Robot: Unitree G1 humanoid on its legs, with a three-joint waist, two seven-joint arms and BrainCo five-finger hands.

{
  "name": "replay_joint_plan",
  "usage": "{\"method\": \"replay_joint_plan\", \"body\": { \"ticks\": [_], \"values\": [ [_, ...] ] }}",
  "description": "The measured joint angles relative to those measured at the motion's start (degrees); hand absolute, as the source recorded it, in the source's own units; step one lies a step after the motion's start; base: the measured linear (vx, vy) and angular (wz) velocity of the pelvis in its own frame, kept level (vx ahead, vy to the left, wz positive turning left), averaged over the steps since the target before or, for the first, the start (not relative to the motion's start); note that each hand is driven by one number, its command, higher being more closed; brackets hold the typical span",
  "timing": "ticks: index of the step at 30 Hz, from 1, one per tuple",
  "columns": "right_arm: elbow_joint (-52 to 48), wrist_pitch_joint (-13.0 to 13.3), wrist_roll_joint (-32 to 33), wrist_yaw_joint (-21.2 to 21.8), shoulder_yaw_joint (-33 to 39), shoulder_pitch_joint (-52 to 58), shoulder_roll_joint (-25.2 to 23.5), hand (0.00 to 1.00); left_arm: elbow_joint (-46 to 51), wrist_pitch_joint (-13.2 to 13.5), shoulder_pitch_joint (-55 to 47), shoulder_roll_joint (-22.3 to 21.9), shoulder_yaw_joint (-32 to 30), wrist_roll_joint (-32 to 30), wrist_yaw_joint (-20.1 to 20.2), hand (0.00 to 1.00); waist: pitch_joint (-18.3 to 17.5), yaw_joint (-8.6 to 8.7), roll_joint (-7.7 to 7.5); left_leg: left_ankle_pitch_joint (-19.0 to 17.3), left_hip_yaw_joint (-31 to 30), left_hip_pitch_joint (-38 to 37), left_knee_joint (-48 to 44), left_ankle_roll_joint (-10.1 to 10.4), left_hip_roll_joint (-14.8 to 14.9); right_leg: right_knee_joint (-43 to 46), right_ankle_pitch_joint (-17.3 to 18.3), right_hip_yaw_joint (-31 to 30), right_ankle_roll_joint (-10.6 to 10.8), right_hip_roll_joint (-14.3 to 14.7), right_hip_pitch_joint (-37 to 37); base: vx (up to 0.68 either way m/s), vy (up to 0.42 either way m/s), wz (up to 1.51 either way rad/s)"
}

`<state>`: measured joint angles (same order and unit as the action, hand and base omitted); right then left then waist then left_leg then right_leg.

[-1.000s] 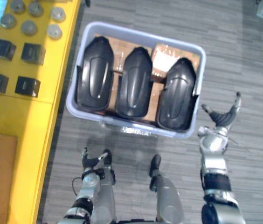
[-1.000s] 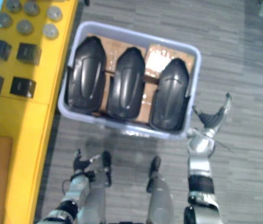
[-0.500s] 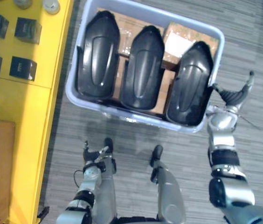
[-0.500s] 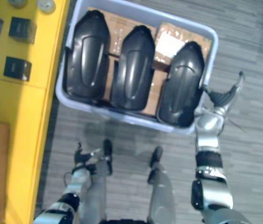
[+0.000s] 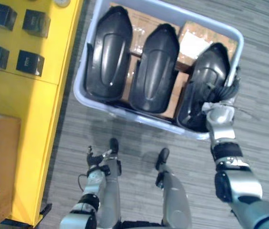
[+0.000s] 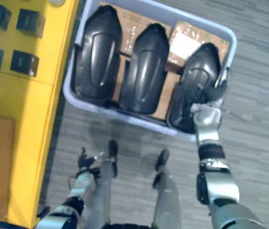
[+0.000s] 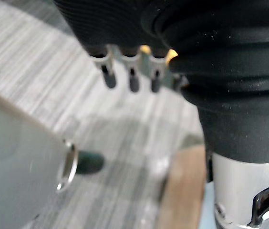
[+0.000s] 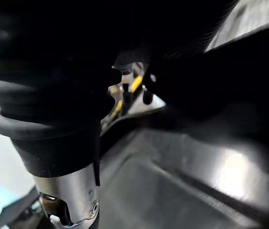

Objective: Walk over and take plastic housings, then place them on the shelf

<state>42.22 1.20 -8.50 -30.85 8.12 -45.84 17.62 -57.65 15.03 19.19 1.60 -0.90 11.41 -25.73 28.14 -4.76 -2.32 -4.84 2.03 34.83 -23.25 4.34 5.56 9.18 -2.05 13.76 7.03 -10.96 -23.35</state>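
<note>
Head cameras: you see three black housings (image 5: 154, 67) side by side in a grey bin (image 5: 125, 110) on the floor (image 5: 125, 136), beside a yellow shelf (image 5: 39, 100). A cardboard box (image 5: 206, 34) beneath them bears a white label (image 5: 194, 45), unreadable. The right hand (image 5: 220, 98) meets the rightmost housing (image 5: 206, 78).

Left wrist view: the left hand (image 7: 125, 28) hangs loosely open.

Right wrist view: you cannot tell whether the right hand grips.
</note>
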Motion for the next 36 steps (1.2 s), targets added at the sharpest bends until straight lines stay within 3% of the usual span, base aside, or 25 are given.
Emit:
{"method": "replay_joint_plan", "body": {
  "ticks": [8,9,19,30,36],
  "values": [
    [2.60,-0.50,-0.78,1.25,-1.71,0.17,-2.42,0.00,-0.65,0.19,0.04,-0.07,1.55,0.26,0.06,0.00,-0.33,-0.41,0.60,0.56,0.31,-1.61,1.77,-0.05,-0.14,-2.05,-0.98,-0.09,-0.13,0.11,1.51,-0.02,-0.006,-0.02],
    [3.36,-1.03,-0.91,1.47,-1.70,0.12,-2.78,1.00,-0.85,0.20,0.13,-0.11,2.07,1.00,0.06,0.00,-0.33,-0.43,0.60,0.66,0.30,-1.62,1.90,-0.05,-0.13,-2.19,-1.08,-0.08,-0.17,0.16,1.50,-0.04,-0.017,-0.01],
    [6.67,-2.77,-6.00,0.68,0.27,-0.38,-3.69,1.00,-2.53,-0.07,1.23,-1.05,4.45,2.25,0.06,0.00,-1.66,0.54,1.98,1.32,0.47,-1.89,3.01,0.35,-0.07,-3.02,-1.64,-0.23,-0.18,0.31,1.50,-0.01,-0.004,-0.01],
    [10.60,-5.30,-12.10,1.00,-0.57,-0.40,-3.14,1.00,-3.15,-0.16,1.07,-1.05,4.62,4.02,0.04,0.00,-4.06,0.46,2.06,2.55,0.77,-4.09,6.19,1.20,0.80,-3.74,-1.62,-0.36,-0.40,1.19,2.29,0.00,-0.016,-0.01],
    [6.44,-7.58,-15.44,1.85,-1.55,1.15,-2.21,1.00,-2.25,-0.13,0.94,-0.86,5.03,4.51,0.05,0.00,-4.23,0.42,2.04,2.85,0.90,-5.15,6.98,1.20,0.75,-3.76,-1.54,-0.36,-0.53,1.16,3.03,0.00,0.000,0.00]
  ]
}}
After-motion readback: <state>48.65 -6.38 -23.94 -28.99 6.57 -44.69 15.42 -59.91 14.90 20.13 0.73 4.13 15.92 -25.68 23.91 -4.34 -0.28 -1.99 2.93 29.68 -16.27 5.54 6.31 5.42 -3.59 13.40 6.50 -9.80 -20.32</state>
